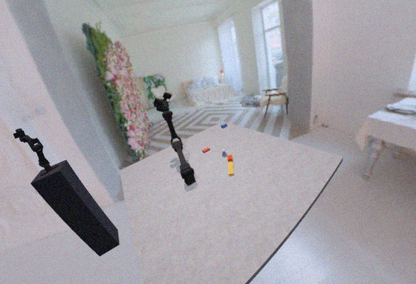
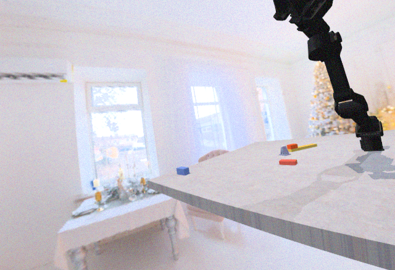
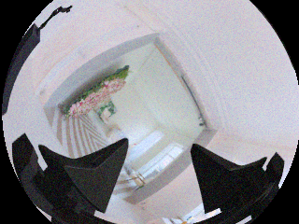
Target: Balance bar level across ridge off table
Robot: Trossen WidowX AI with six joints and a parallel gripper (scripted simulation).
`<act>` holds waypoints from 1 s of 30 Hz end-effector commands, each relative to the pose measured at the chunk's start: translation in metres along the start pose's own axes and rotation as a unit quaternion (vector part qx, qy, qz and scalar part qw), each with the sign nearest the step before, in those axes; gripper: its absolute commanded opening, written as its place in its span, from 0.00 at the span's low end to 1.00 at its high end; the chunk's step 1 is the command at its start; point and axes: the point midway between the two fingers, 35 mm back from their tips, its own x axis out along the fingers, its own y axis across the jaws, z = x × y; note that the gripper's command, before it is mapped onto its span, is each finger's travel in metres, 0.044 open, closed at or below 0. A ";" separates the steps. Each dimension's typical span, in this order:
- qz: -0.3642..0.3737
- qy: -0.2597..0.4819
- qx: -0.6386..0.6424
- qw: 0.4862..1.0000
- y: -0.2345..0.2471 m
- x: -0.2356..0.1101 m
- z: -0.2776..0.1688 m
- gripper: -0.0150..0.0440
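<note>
A yellow bar (image 1: 231, 167) (image 2: 307, 146) with an orange end (image 1: 229, 157) (image 2: 292, 146) lies flat on the table (image 1: 208, 227) (image 2: 287, 196). The small grey-blue ridge (image 1: 223, 153) (image 2: 284, 151) stands just beside the orange end. My gripper (image 1: 166, 96) (image 2: 280, 2) (image 3: 161, 146) is raised high above the arm's base, far from the bar. It points up and away from the table. Its fingers stand apart with nothing between them; the wrist view shows only the room beyond.
A red block (image 1: 205, 149) (image 2: 287, 162) lies near the ridge. A blue block (image 1: 223, 125) (image 2: 182, 170) sits at the table's far edge. A black box (image 1: 75, 206) carrying a small robot arm hangs at the left in the top view.
</note>
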 end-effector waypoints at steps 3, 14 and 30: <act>-0.064 -0.095 0.010 0.993 -0.047 -0.026 0.080 0.79; -0.200 -0.218 0.015 0.955 -0.138 -0.101 0.181 0.79; -0.410 -0.391 0.138 0.812 -0.287 -0.286 0.259 0.79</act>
